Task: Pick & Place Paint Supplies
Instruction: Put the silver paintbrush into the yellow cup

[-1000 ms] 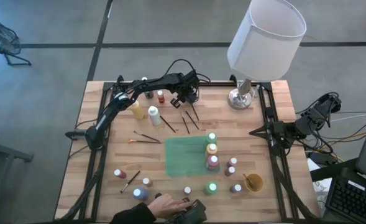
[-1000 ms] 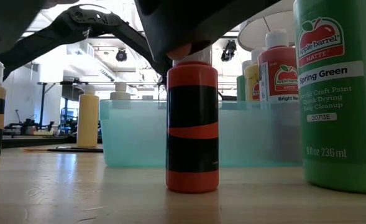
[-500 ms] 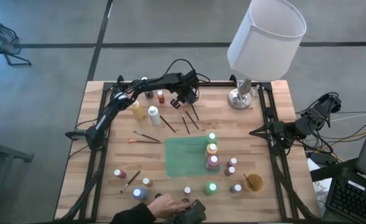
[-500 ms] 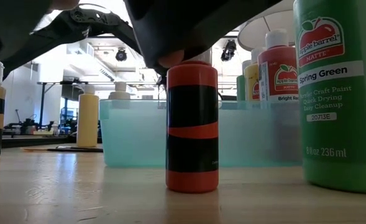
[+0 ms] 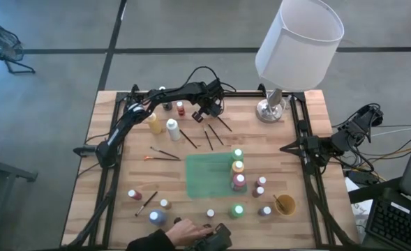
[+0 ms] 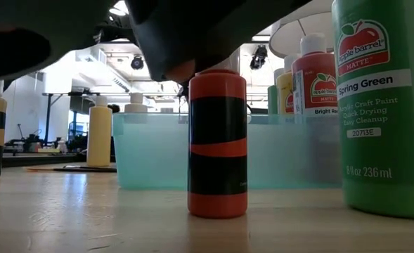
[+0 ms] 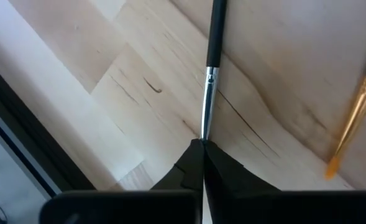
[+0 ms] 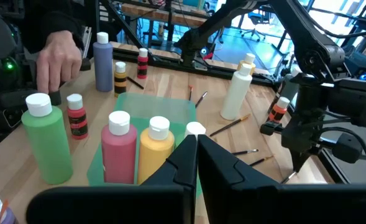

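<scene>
- Left gripper (image 5: 214, 111): at the table's 12 o'clock, fingers (image 7: 189, 174) clenched tip to tip, pinching the metal ferrule end of a thin dark-handled brush (image 7: 212, 68) that lies on the wood (a second, orange-tipped brush (image 7: 356, 118) lies just beside).
- Right gripper (image 8: 196, 152): parked off the table's 3 o'clock edge, fingers pressed together, holding nothing.
- Paint bottles (image 5: 238, 167): most stand around the green mat (image 5: 206, 176); others at 11 o'clock.
- Person's hand (image 5: 191, 230): at 6 o'clock.
</scene>
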Robot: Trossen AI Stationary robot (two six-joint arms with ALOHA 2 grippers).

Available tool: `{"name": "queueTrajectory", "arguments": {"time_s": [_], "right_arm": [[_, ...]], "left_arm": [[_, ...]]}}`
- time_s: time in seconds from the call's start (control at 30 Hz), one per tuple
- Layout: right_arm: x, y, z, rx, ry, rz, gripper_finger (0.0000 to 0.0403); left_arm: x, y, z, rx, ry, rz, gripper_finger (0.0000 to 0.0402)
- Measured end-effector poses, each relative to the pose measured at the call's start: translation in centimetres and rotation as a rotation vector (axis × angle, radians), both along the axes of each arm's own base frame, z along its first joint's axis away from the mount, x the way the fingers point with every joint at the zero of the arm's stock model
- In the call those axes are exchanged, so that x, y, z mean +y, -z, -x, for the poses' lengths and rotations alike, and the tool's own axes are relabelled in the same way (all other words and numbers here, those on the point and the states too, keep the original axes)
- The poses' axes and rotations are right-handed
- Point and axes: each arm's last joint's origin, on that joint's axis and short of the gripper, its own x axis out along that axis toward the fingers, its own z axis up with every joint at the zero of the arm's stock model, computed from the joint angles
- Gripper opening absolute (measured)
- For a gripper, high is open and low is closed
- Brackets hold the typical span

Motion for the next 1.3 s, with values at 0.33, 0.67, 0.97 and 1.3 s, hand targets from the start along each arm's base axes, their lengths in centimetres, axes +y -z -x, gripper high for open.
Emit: {"name": "queueTrajectory", "arguments": {"time_s": [0.33,0.67,0.97,1.3], "right_arm": [[0.0,0.0,0.0,0.000,0.000,0.000,0.0008],[0.0,0.0,0.0,0.000,0.000,0.000,0.0008],[0.0,0.0,0.0,0.000,0.000,0.000,0.0008],[0.1,-1.3,0.4,-0.044,-0.043,-0.325,0.0008]], "left_arm": [[-0.2,-0.3,0.4,0.026,-0.142,0.063,0.0001],[-0.8,-3.2,1.1,0.018,-0.248,0.102,0.0001],[-1.6,-7.9,2.5,-0.048,-0.366,0.109,0.0000],[-3.3,-11.9,3.9,-0.154,-0.550,0.224,0.0000]]}}
